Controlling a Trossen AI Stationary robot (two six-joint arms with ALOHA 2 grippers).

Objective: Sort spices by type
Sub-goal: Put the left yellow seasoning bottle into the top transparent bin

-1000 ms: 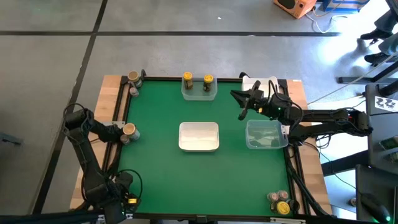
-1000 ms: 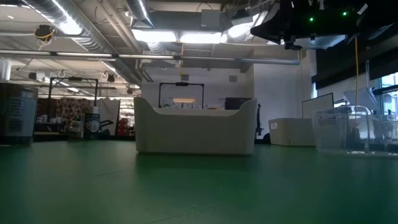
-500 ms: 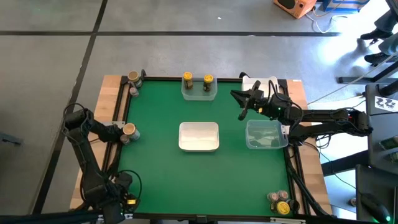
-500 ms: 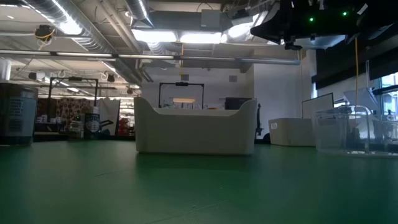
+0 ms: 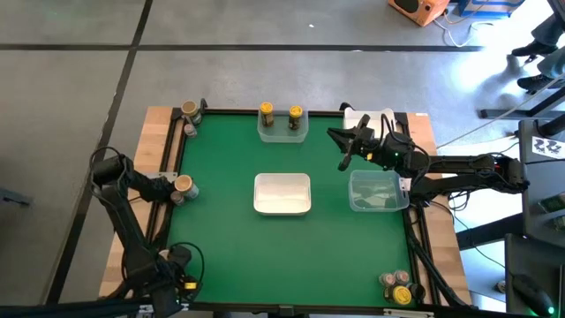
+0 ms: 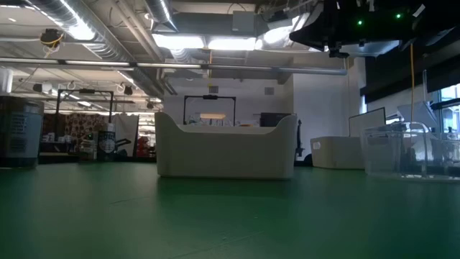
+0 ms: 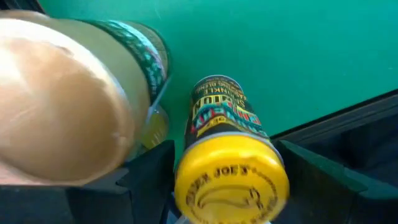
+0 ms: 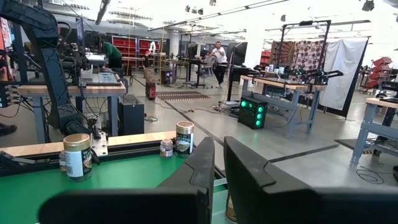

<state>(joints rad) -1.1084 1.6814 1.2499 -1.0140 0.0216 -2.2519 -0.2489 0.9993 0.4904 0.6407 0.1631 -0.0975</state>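
My left gripper is at the table's left edge, its fingers around a yellow-capped spice jar that stands next to a tan-capped jar. My right gripper hovers shut and holding nothing over the far right of the table, between two clear tubs. Two yellow-capped jars stand in the far clear tub. Another tan-capped jar stands at the far left corner. Several jars stand at the near right corner. My left gripper has the yellow-capped jar between its two fingers, one finger on each side, just below the yellow cap. The fingers come from above, pointing down. The jar stands upright; its base is hidden behind the jar itself.
A white tub sits mid-table and a clear tub stands to its right, under my right arm. A black rail frames the green mat. In the low view the white tub and the clear tub stand beyond open green surface.
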